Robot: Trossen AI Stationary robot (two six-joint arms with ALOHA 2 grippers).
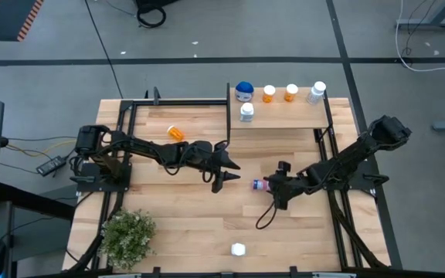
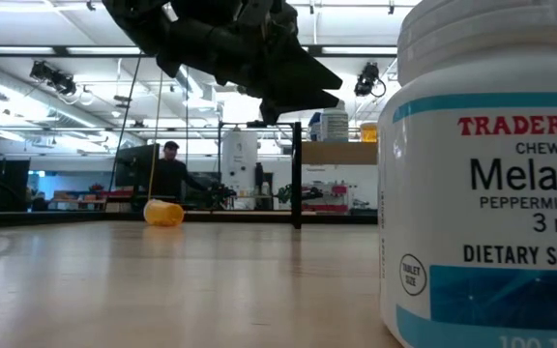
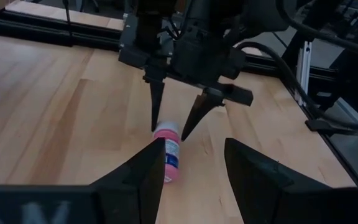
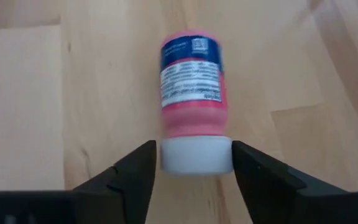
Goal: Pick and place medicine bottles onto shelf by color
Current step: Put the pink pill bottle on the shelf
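Note:
A pink bottle [image 4: 191, 81] with a white cap lies on its side on the tabletop, right of centre [image 1: 259, 184]. My right gripper [image 4: 194, 163] has come down on its cap end. My left gripper [image 3: 194, 146] hovers open just left of it [image 1: 224, 174], with nothing between its fingers. The shelf [image 1: 284, 117] at the far right carries a blue bottle [image 1: 244, 91], a white one [image 1: 246, 112], two orange ones [image 1: 269, 94] and another white one [image 1: 317, 93]. An orange bottle [image 1: 175, 132] lies on the table at the far left. My right gripper has the bottle's white cap [image 4: 194, 155] between its two fingers, one finger on each side of it. The fingers slant down from the table's right side and lie in line with the bottle, which points away from them. The bottle rests on its side on the table.
A white bottle [image 1: 239, 249] stands near the table's front edge and fills the right of the low view [image 2: 491, 193]. A green potted plant [image 1: 128, 235] sits at the near left corner. Black frame rails [image 1: 229, 108] edge the shelf.

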